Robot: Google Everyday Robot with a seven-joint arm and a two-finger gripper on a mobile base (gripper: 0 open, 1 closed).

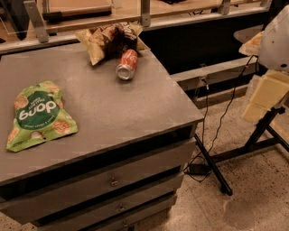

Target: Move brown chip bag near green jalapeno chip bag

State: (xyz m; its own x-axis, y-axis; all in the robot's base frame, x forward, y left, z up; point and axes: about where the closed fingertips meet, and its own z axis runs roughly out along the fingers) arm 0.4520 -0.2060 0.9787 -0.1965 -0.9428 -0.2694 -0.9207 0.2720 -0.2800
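The brown chip bag point(109, 39) lies crumpled at the far edge of the grey cabinet top point(113, 103), with pale tan ends showing. The green jalapeno chip bag point(39, 115) lies flat near the left front of the same top, well apart from the brown bag. My gripper point(265, 95) shows as pale cream blocks under a white arm shell point(276, 40) at the right edge of the view. It hangs off to the right of the cabinet, over the floor, far from both bags and holding nothing I can see.
A red soda can point(127, 64) lies on its side just in front of the brown bag. A rail with metal posts point(144, 13) runs behind the cabinet. A black stand point(253, 142) and cables point(212, 135) are on the floor at the right.
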